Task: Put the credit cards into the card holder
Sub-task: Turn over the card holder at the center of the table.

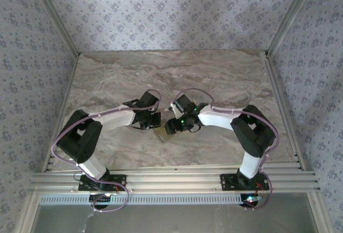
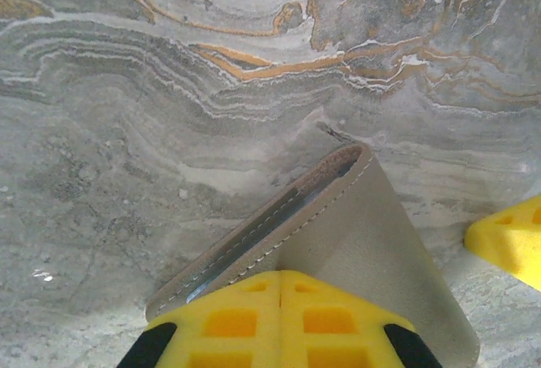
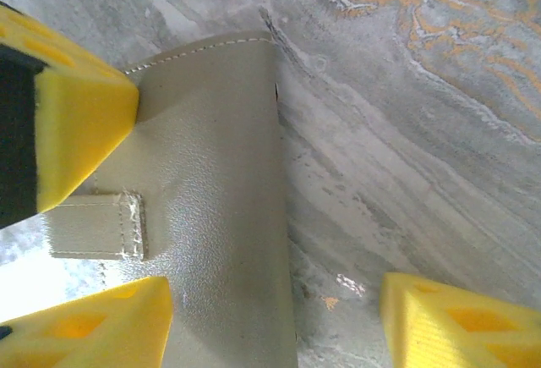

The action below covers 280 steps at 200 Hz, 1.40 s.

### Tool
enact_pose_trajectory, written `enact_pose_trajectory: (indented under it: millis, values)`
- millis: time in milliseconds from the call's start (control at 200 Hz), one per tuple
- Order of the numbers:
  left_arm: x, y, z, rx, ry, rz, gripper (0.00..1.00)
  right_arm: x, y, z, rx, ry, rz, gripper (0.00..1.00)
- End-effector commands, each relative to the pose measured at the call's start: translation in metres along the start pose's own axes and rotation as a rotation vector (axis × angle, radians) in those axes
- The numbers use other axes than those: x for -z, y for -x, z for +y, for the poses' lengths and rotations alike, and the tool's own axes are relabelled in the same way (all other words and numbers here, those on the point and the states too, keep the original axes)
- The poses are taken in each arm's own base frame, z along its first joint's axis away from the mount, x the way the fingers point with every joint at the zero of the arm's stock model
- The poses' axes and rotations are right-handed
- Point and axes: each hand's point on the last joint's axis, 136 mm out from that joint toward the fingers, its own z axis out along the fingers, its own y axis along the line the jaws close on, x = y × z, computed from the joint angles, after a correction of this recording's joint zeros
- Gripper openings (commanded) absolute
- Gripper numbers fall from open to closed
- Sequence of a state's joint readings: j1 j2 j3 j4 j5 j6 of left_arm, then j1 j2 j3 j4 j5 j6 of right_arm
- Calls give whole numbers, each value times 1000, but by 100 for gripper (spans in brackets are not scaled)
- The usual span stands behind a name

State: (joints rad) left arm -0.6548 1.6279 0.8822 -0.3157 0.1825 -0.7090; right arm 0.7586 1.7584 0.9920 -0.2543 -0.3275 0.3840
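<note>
The gray card holder (image 2: 355, 233) stands tilted on edge on the marble table, its stitched slot facing left. My left gripper (image 2: 281, 288) is shut above it, yellow fingers pressed together. In the right wrist view the card holder (image 3: 211, 156) shows its outer face with a small strap tab (image 3: 97, 226). My right gripper (image 3: 272, 300) is open, one finger (image 3: 93, 326) by the holder's face and the other finger (image 3: 456, 317) over bare table. From above, the card holder (image 1: 163, 133) sits between the left gripper (image 1: 154, 119) and the right gripper (image 1: 172, 127). The credit cards are hidden.
The marble table (image 1: 214, 77) stretches back to patterned walls on three sides. An aluminium rail (image 1: 171, 179) runs along the near edge, where both arm bases stand. Both arms meet near the table's middle.
</note>
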Motion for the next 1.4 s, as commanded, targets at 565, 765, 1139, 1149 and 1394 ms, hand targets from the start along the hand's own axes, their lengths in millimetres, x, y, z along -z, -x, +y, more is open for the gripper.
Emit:
enact_pose_trajectory:
  millis: [565, 765, 1139, 1149, 1394]
  values:
    - [-34, -50, 55, 79, 92, 64, 0, -36, -13, 43, -21, 273, 144, 53]
    - [-37, -56, 59, 91, 89, 69, 0, -41, -7, 55, -7, 286, 138, 36]
    - [-27, -54, 54, 72, 59, 49, 1, -2, 19, 61, -35, 352, 12, 0]
    - [-25, -54, 54, 69, 56, 45, 1, 0, 20, 61, -35, 351, 9, 0]
    - [35, -36, 62, 83, 39, -85, 35, 53, 17, 5, 11, -118, -81, 0]
